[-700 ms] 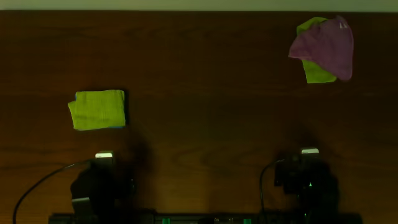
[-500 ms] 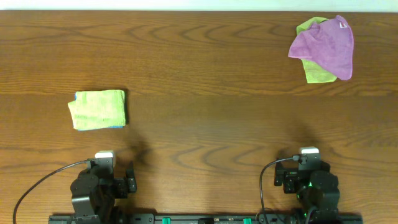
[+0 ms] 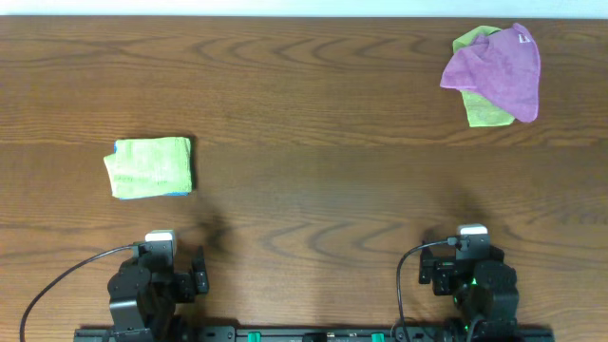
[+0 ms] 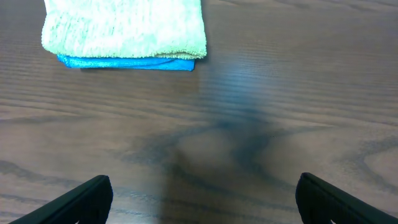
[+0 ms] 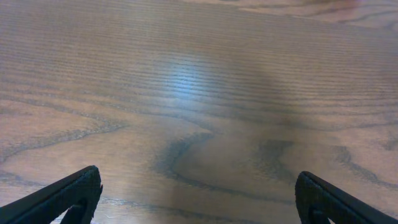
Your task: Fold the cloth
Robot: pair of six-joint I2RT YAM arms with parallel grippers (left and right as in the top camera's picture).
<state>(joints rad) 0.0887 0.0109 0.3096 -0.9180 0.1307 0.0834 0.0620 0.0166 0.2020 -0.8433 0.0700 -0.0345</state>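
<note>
A folded yellow-green cloth with a blue layer under it lies on the left of the wooden table; it also shows at the top of the left wrist view. A purple cloth lies crumpled over a green cloth at the far right. My left gripper is at the near edge, below the folded cloth, open and empty. My right gripper is at the near edge on the right, open and empty, over bare wood.
The arm bases and a black cable sit along the table's near edge. The table's far edge runs along the top.
The scene went from dark to brightly lit. Neither the arms nor the cloths have moved.
</note>
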